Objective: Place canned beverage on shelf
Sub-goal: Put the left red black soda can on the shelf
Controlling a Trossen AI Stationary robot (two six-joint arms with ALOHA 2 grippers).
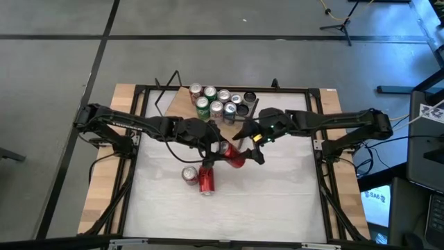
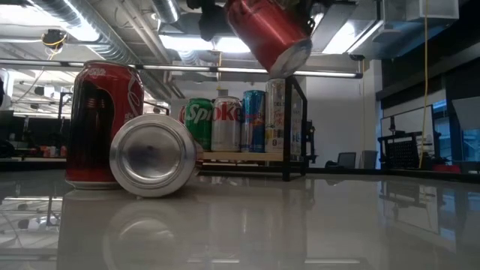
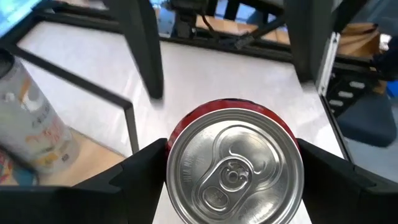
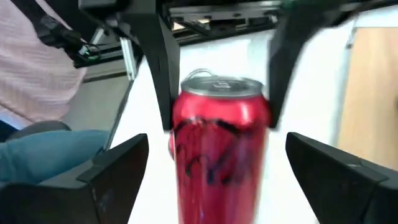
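A red canned beverage (image 1: 234, 157) hangs tilted above the table's middle, high in the low view (image 2: 270, 34). My left gripper (image 1: 223, 151) is shut on it, and its wrist view looks onto the silver top (image 3: 233, 165). My right gripper (image 1: 251, 149) faces it from the table's right, open. Its fingers (image 4: 118, 168) stand wide on either side of the can (image 4: 219, 143) without touching it. The shelf (image 1: 182, 103), a light-brown board at the far edge, carries several upright cans (image 2: 240, 124). My left gripper pinches the can between its two fingers (image 4: 163, 93) on opposite sides of the red wall just below the top rim (image 4: 186, 106). The fingers come from the table's left, slanting down, and run along the can from its top end. The can hangs tilted, clear of the table.
A red can (image 2: 101, 124) stands upright on the white tabletop near the middle, and a second can (image 2: 154, 154) lies on its side next to it. Black frame bars (image 1: 139, 139) border the table. A person sits beyond the table (image 4: 37, 74).
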